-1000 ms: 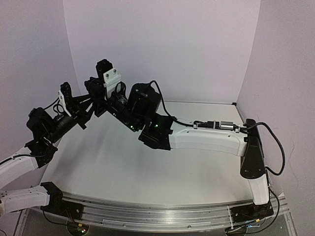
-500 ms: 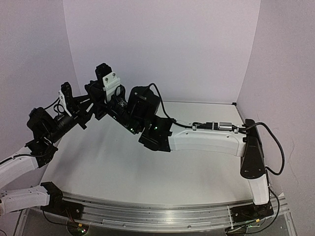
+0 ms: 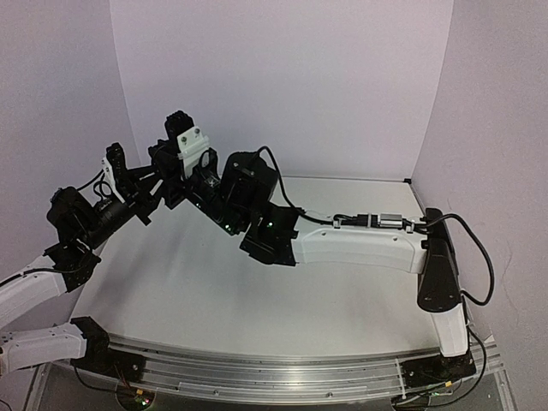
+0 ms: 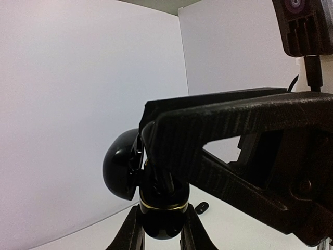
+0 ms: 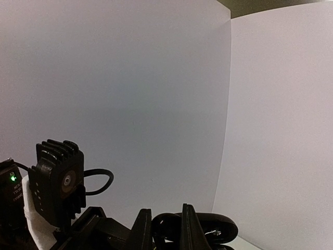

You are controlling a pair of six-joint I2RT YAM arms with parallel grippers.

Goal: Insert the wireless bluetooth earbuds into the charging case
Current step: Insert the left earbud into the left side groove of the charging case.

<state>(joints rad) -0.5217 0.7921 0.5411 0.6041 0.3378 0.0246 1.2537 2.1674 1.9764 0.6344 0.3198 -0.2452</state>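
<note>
In the left wrist view my left gripper (image 4: pixel 162 221) is shut on a glossy black charging case (image 4: pixel 162 200) with a gold rim. Its domed lid (image 4: pixel 120 166) hangs open to the left. My right gripper's fingers (image 4: pixel 234 130) reach in from the right, their tips just above the case's mouth. In the right wrist view my right gripper (image 5: pixel 166 224) is shut on a small rounded black earbud (image 5: pixel 166 232), with the case lid (image 5: pixel 221 229) just beyond. One loose black earbud (image 4: pixel 202 207) lies on the table. From above, both grippers (image 3: pixel 163 171) meet high at the rear left, hiding the case.
White table (image 3: pixel 257 291) with pale walls on three sides. The right arm (image 3: pixel 360 244) stretches across the middle of the table from its base at the right. A metal rail (image 3: pixel 274 368) runs along the near edge.
The right wrist has dipped slightly toward the left gripper. The left arm and both grips look the same.
</note>
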